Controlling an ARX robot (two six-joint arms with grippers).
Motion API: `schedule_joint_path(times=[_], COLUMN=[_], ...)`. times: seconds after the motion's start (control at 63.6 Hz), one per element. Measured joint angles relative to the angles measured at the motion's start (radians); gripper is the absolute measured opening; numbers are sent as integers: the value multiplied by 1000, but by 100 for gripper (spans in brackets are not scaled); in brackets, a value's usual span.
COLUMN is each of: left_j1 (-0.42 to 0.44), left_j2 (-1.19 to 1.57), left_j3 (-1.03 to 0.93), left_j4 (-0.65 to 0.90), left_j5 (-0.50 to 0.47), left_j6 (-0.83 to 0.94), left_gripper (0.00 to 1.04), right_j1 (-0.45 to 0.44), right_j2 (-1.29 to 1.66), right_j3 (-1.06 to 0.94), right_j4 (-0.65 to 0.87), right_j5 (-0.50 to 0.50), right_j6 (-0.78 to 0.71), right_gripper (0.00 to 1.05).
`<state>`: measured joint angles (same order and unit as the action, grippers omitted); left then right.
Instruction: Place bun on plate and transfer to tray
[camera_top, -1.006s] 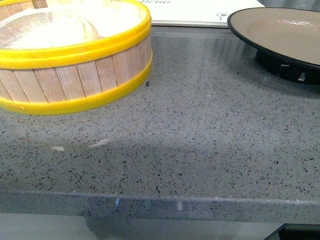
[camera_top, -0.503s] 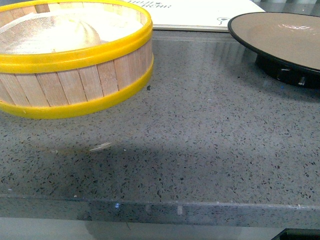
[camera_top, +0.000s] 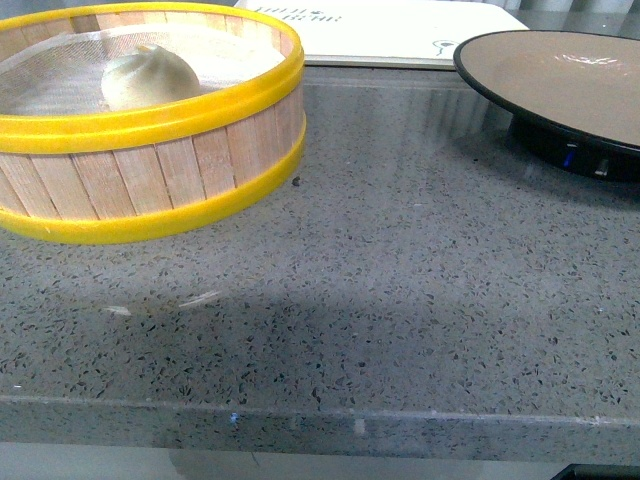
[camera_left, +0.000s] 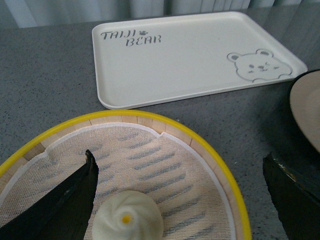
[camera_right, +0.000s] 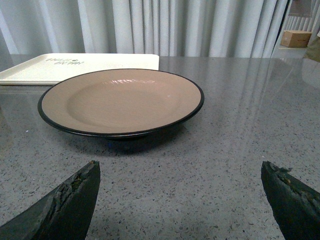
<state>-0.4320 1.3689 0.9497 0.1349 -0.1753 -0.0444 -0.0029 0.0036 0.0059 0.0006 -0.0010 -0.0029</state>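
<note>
Bun (camera_left: 127, 222), left in steamer basket (camera_top: 200, 110): likely soft, light, easily dented; best pinched gently at its sides. Left gripper (camera_left: 179, 160) and right gripper (camera_right: 180, 167) wide open, empty.

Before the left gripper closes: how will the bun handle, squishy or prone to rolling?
The bun looks soft and puffy, so it probably dents under a firm squeeze. Low dome shape: unlikely to roll. Small, so likely light; it might cling to the mesh cloth.
</note>
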Motion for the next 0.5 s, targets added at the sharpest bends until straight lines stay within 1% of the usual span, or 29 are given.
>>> schedule_joint_path(times=[0.142, 0.33, 0.503], left_j1=[16, 67, 102], left_j2=[35, 74, 92], left_j3=[7, 7, 14], left_j4=[-23, -30, -67], left_j5=[-22, -70, -61], left_j6=[53, 125, 156], left_gripper=[98, 98, 98], right_j1=[0, 0, 0], right_j2=[0, 0, 0], right_j3=[0, 0, 0], right_j4=[0, 0, 0], right_j5=[0, 0, 0], right_j6=[0, 0, 0], right_gripper=[96, 96, 96])
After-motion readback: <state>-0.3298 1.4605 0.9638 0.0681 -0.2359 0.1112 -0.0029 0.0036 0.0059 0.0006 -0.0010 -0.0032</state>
